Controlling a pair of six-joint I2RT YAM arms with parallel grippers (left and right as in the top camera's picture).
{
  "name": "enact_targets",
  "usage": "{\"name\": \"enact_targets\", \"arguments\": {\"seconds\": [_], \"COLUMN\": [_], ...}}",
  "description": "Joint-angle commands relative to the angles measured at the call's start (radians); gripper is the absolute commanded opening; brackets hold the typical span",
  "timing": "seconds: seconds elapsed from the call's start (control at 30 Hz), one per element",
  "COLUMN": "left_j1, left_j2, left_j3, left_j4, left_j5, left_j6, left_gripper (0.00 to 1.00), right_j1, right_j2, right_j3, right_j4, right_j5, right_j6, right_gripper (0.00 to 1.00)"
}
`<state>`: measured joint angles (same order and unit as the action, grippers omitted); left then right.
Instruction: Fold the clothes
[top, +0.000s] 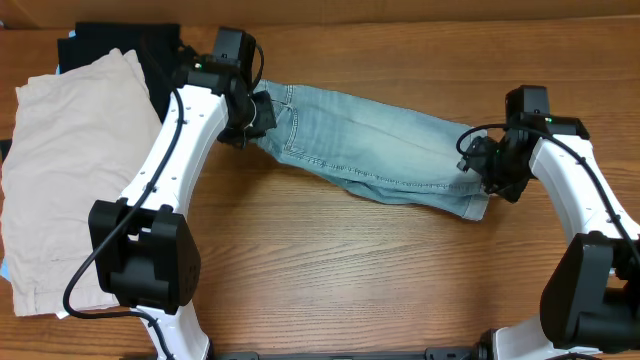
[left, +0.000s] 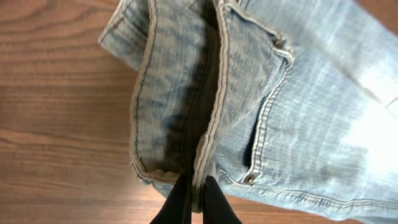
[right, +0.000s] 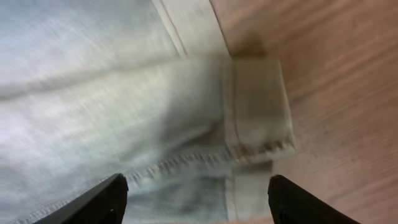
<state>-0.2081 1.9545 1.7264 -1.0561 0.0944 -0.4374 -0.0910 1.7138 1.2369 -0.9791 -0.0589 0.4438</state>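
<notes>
The clothes are light-blue denim shorts (top: 375, 145), lying stretched across the table from upper left to lower right. My left gripper (top: 262, 112) is shut on the waistband end; in the left wrist view the black fingertips (left: 180, 202) pinch a fold of the denim (left: 261, 106) beside a riveted pocket. My right gripper (top: 478, 170) stands open over the cuffed leg hem (right: 255, 112). Its wide-spread fingers (right: 99, 199) frame the fabric and hold nothing.
A pair of beige shorts (top: 70, 150) lies at the left, partly over a black garment (top: 120, 45) in the back left corner. Bare wooden tabletop (top: 350, 270) spreads in front of the denim. Both arm bases (top: 145, 255) stand near the front edge.
</notes>
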Motion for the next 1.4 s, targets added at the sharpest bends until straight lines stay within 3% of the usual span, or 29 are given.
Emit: {"name": "enact_targets", "arguments": {"seconds": [0.0,0.6,1.07,1.13,1.27,1.37], "left_j1": [0.002,0.02,0.045,0.045,0.047,0.053], "left_j2": [-0.014,-0.014,-0.014,-0.014,-0.014,-0.014], "left_j3": [0.026,0.143,0.158,0.158,0.162,0.173], "left_j4": [0.03,0.049,0.066,0.066,0.066,0.06], "left_j5": [0.01,0.006,0.011,0.01,0.01,0.01], "left_j6": [0.015,0.011,0.003,0.003,0.003,0.003], "left_gripper": [0.04,0.04,0.04,0.04,0.04,0.04], "right_j1": [-0.002,-0.002,-0.002,-0.002,-0.002,-0.002], "right_j2": [-0.026,-0.002,-0.002,-0.002,-0.002,-0.002], "right_j3": [-0.018,-0.048,-0.182,-0.19,-0.19,-0.182], "right_j4": [0.052,-0.018,0.192,0.23,0.291,0.314], "right_j5": [0.016,0.023,0.066,0.066,0.073,0.072], "right_j6": [-0.006,-0.002,0.085,0.089,0.089,0.111], "right_gripper": [0.76,0.72,0.71,0.63,0.25,0.04]}}
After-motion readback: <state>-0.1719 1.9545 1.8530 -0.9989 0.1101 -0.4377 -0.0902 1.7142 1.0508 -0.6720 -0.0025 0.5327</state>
